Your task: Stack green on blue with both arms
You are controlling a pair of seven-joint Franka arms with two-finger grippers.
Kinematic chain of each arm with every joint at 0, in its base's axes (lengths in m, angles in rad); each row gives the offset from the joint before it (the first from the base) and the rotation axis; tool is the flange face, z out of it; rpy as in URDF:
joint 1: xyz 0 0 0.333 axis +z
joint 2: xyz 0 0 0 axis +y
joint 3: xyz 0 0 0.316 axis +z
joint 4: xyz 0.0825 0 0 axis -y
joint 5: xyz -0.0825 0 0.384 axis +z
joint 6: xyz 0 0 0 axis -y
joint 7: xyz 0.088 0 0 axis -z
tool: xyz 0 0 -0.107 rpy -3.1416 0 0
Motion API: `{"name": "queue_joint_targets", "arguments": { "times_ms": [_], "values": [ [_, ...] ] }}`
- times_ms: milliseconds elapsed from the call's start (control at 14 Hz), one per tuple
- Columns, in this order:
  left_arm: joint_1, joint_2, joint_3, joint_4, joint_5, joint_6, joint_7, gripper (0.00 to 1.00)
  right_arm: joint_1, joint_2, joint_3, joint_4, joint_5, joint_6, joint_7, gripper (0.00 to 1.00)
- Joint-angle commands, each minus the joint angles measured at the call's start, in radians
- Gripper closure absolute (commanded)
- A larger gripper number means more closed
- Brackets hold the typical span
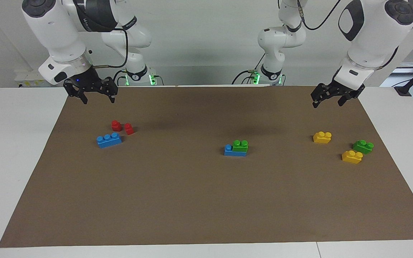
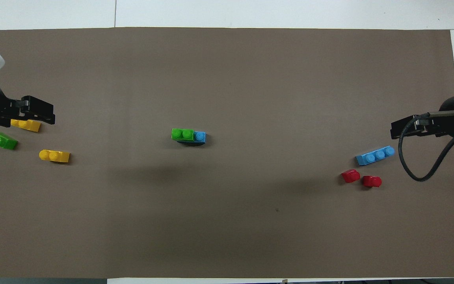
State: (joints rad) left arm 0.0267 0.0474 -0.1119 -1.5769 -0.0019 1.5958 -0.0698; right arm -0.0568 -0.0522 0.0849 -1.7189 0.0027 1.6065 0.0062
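Both black two-finger grippers are hanging open and empty: left gripper [image 1: 329, 99] over the brown mat [image 1: 192, 200] near a yellow two-stud brick [image 1: 322, 137], right gripper [image 1: 93, 94] near the red pieces [image 1: 122, 127]. Mid-mat, a small green plastic brick [image 1: 240, 145] is sitting on a light blue three-stud brick [image 1: 232, 151].

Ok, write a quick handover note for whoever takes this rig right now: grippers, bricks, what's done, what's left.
Left gripper: open, empty, raised over the mat near the yellow bricks.
Right gripper: open, empty, raised near the red pieces.
Done: one green brick sits on a blue brick mid-mat.
Loose: second green brick at the left arm's end, second blue brick at the right arm's end.
Left: possibly stacking that pair.
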Motion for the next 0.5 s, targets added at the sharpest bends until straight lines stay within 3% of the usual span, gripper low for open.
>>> {"name": "queue_joint_targets", "arguments": {
  "times_ms": [0, 429],
  "values": [
    [0.021, -0.04, -0.003, -0.058, -0.032, 0.05, 0.031, 0.0, -0.006, -0.003, 0.006, -0.002, -0.026, -0.007, -0.019, 0.0],
    [0.028, -0.04, -0.003, -0.057, -0.032, 0.053, 0.033, 0.0, -0.001, -0.003, 0.006, -0.002, -0.021, -0.003, -0.008, 0.0]
  ]
}}
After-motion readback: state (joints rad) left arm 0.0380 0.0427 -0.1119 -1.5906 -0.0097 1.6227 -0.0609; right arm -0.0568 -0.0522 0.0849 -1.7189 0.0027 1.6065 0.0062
